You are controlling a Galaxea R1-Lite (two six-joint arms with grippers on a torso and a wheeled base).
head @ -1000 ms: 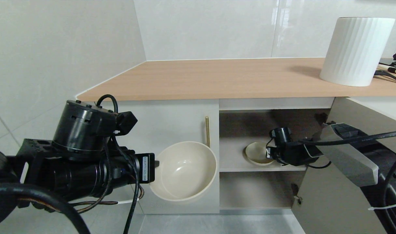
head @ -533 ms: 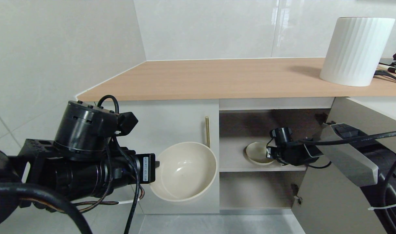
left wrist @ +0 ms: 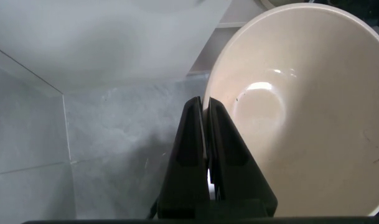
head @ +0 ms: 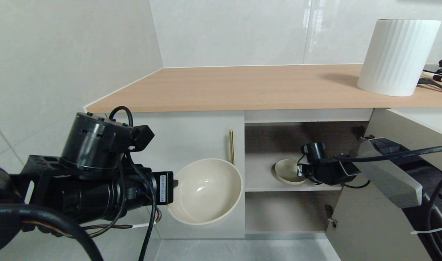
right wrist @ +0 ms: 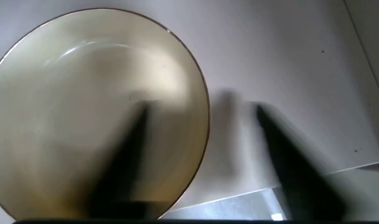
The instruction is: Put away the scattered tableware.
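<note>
A large cream bowl (head: 206, 190) hangs tilted in front of the closed left cabinet door, its inside facing me. My left gripper (head: 174, 183) is shut on its rim; in the left wrist view the fingers (left wrist: 205, 118) pinch the edge of the bowl (left wrist: 301, 106). Inside the open cabinet a small cream bowl stands on the middle shelf (head: 261, 177). My right gripper (head: 300, 171) is at the small bowl's right edge. In the right wrist view it stands open (right wrist: 201, 162), one finger over the small bowl, the other over bare shelf.
A white ribbed cylinder (head: 398, 54) stands on the wooden counter (head: 242, 87) at the right, with utensils (head: 438, 76) beside it. The closed door carries a brass handle (head: 231, 146). The open right door (head: 369, 224) swings out below my right arm. A lower shelf (head: 282, 212) is bare.
The left arm with the bowl has stayed still. The right gripper has opened at the small bowl; the small bowl stays on the shelf.
</note>
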